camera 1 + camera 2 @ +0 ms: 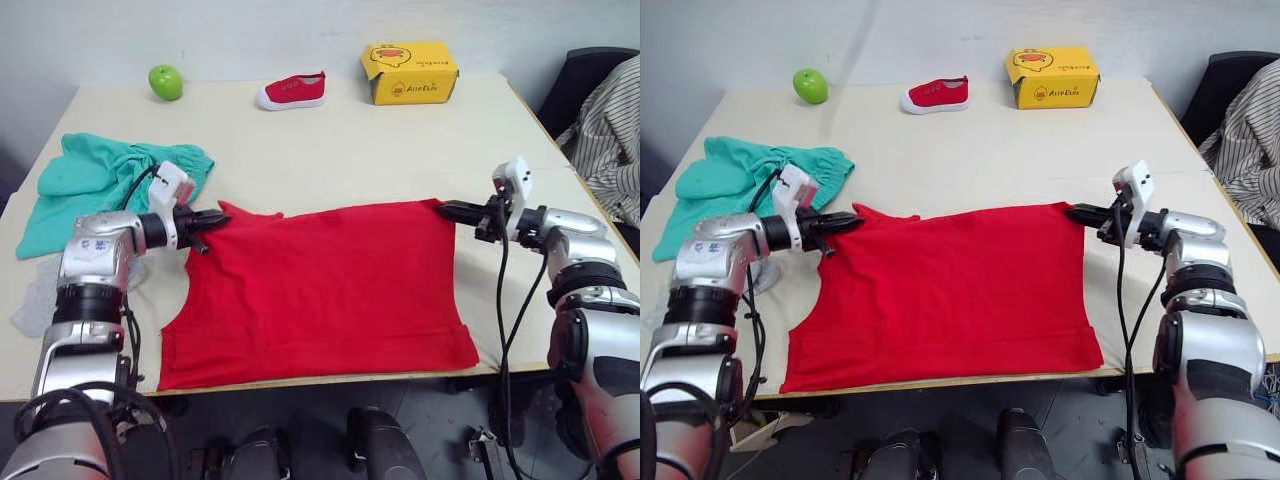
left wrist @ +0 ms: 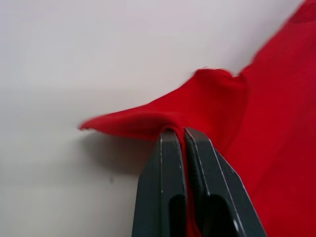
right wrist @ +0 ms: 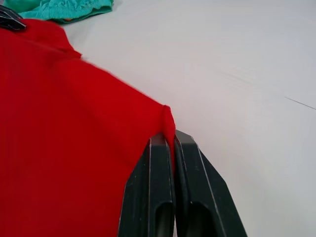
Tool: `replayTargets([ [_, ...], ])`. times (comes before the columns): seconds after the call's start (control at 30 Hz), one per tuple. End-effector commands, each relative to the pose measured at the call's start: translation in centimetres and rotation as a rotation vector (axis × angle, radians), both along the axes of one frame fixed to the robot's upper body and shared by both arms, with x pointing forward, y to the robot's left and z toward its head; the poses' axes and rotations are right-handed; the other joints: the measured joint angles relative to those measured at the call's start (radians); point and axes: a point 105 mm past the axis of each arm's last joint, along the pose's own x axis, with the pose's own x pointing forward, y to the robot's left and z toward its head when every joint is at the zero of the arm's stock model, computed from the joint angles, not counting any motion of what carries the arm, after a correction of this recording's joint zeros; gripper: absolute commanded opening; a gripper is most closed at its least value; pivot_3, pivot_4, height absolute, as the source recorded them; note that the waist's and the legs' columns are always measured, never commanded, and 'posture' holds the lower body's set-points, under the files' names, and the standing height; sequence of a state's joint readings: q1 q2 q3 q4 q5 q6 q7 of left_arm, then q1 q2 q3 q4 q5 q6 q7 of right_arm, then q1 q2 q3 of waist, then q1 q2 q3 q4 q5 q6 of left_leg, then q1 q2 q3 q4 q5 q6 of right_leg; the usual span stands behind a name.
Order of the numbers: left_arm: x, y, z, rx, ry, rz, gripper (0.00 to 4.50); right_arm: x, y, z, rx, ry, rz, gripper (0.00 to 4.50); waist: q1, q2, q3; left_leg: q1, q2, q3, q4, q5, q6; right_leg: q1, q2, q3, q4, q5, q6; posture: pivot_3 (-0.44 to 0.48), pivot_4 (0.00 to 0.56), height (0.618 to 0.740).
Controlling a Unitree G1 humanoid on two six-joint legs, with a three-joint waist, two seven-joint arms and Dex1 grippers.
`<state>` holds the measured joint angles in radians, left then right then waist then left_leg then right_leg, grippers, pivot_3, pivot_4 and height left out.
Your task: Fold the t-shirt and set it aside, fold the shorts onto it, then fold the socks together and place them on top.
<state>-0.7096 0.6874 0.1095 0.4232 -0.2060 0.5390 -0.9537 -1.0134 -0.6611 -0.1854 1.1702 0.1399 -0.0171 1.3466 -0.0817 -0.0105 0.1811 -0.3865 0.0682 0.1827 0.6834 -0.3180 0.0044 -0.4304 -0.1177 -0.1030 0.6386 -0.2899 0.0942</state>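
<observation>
Desk (image 1: 330,150) seen from above, with the red t-shirt (image 1: 320,290) spread flat across its near half, one edge lying along the front border of the desk. The left end effector (image 1: 214,220) sits at the 9 o'clock side of the garment; its two black fingers (image 2: 168,187) are pressed together with a raised fold of red cloth pinched between them. The right end effector (image 1: 452,210) sits at the 2 o'clock corner of the t-shirt, its fingers (image 3: 153,192) likewise closed tight on the cloth edge, which stands up in a small ridge at the fingertips. The teal-green shorts (image 1: 100,180) lie crumpled at about 10 o'clock from the t-shirt, near the left edge of the desk, just beside the left forearm. A pale, light-coloured item (image 1: 35,300) lies at the left desk edge beside the left arm; what it is cannot be told. Along the far side of the desk, from 11 to 1 o'clock, stand a green apple (image 1: 166,82), a small red shoe (image 1: 292,91) and a yellow cardboard box (image 1: 409,72); the box is closed, so its contents cannot be told. A striped cloth (image 1: 610,130) hangs over a dark chair (image 1: 580,75) past the right edge of the desk.
</observation>
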Motion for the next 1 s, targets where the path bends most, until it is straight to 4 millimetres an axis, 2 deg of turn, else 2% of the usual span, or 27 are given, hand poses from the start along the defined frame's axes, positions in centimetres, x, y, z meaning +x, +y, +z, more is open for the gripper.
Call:
replayTargets([
  [0.03,-1.6,0.5,1.6,0.020,-0.061,0.010,0.02,-0.8,-1.0,0.0,0.010,-0.028,-0.001,0.00,0.004,0.000,0.000,0.000,0.000,-0.002,0.000,0.000,0.000,0.001,0.000,0.000,0.000,0.000,0.000,0.000,0.150,0.740],
  [0.2,-3.3,0.5,0.0,0.030,-0.038,0.050,0.02,-1.9,-0.9,-3.1,-0.042,0.006,0.007,0.00,0.012,0.000,0.000,0.001,0.000,-0.008,0.000,0.000,0.000,0.000,0.000,0.001,0.001,0.000,0.000,0.000,0.150,0.740],
  [0.43,-4.1,0.7,-1.4,0.055,-0.009,0.070,0.02,-3.0,-0.8,-6.1,-0.129,0.046,0.019,0.00,0.026,0.000,0.000,0.001,0.000,-0.007,0.001,0.000,0.000,0.000,0.000,0.001,0.001,0.000,0.000,0.000,0.150,0.740],
  [0.5,-4.2,1.1,-1.4,0.055,0.011,0.072,0.53,-3.1,-0.9,-5.7,-0.089,0.069,0.015,0.00,0.027,0.000,0.000,0.001,0.000,-0.007,0.001,0.000,0.000,0.001,0.000,0.001,0.001,0.000,0.000,0.000,0.150,0.740],
  [0.53,-4.4,1.1,-1.1,0.041,0.023,0.050,0.68,-3.2,-0.9,-5.4,-0.083,0.067,0.027,0.43,0.027,0.000,0.000,0.001,0.000,-0.007,0.001,0.000,0.000,0.000,0.000,0.001,0.001,0.000,0.000,0.000,0.150,0.740],
  [0.57,-4.8,0.9,-0.8,0.014,0.041,0.019,0.94,-3.3,-0.9,-5.2,-0.088,0.062,0.034,0.61,0.027,0.000,0.000,0.001,0.000,-0.007,0.001,0.000,0.000,0.000,0.000,0.001,0.001,0.000,0.000,0.000,0.150,0.740],
  [0.67,-5.1,1.5,0.1,-0.015,0.125,0.004,1.87,-3.6,-1.3,-4.2,-0.135,0.042,0.058,1.57,0.028,0.000,0.000,0.001,0.000,-0.007,0.001,0.000,0.000,0.000,0.000,0.001,0.001,0.000,0.000,0.000,0.150,0.740],
  [0.77,-3.8,3.0,1.3,-0.028,0.171,0.062,2.84,-3.2,-2.1,-2.8,-0.168,0.022,0.042,2.66,0.031,0.000,0.000,0.001,0.000,-0.007,0.001,0.000,0.000,0.001,0.000,0.000,0.001,0.000,0.000,0.000,0.150,0.740],
  [0.9,-1.4,3.3,2.1,-0.080,0.216,0.123,4.20,-2.5,-2.5,-1.7,-0.211,0.005,0.021,4.10,0.033,0.000,0.000,0.001,-0.001,-0.005,0.001,0.000,0.000,0.001,0.000,0.000,0.001,0.000,0.000,0.000,0.150,0.740],
  [0.93,-0.7,3.2,1.8,-0.067,0.226,0.132,4.46,-2.4,-2.5,-1.6,-0.225,0.005,0.024,4.38,0.033,0.000,0.000,0.001,-0.001,-0.005,0.001,0.000,0.000,0.001,0.000,0.000,0.001,0.000,0.000,0.000,0.150,0.740],
  [1.0,0.4,2.6,1.2,-0.032,0.240,0.134,4.46,-2.2,-2.4,-1.8,-0.248,0.030,0.034,4.38,0.032,0.000,0.000,0.001,-0.001,0.000,0.001,0.000,0.000,0.001,0.001,-0.001,0.000,0.000,0.000,0.000,0.150,0.740],
])
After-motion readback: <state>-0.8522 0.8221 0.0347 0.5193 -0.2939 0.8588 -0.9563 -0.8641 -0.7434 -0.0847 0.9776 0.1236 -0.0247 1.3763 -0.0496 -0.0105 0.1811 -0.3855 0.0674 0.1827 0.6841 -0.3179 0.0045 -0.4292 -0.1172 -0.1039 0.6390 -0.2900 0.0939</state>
